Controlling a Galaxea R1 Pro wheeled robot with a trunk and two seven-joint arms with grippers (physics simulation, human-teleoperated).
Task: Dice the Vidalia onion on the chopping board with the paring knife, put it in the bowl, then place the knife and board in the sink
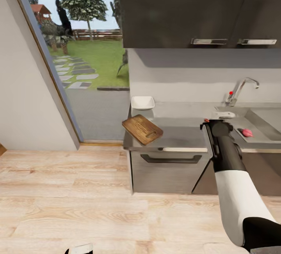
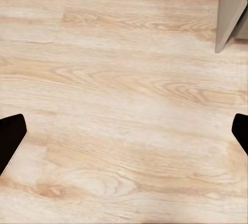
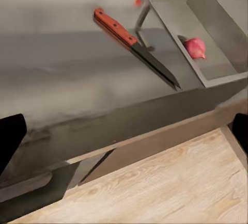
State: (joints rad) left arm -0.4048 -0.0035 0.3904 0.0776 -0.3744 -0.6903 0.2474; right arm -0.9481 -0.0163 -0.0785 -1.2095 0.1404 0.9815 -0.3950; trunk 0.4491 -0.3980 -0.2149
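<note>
The pinkish-red onion [image 1: 246, 132] [image 3: 195, 47] lies in the grey sink [image 1: 269, 125] [image 3: 217, 22], near the basin's front corner. Left of the basin, the paring knife [image 3: 135, 46] rests flat on the countertop [image 1: 179, 135], red handle away from the sink. The dark-brown chopping board [image 1: 142, 129] overhangs the counter's left front corner. Behind it stands the white bowl [image 1: 142, 102]. My right arm [image 1: 224, 148] reaches over the counter's front edge, and my right gripper [image 3: 124, 136] is open above that edge, short of the knife. Over bare floor, my left gripper [image 2: 124, 136] hangs open and holds nothing.
A chrome tap [image 1: 240, 90] with a red knob rises behind the sink. Dark wall cabinets [image 1: 195, 8] hang over the counter, and a drawer front [image 1: 171, 168] sits below it. A glass door [image 1: 89, 63] to the garden is on the left. Pale wood floor [image 1: 97, 207] lies in front.
</note>
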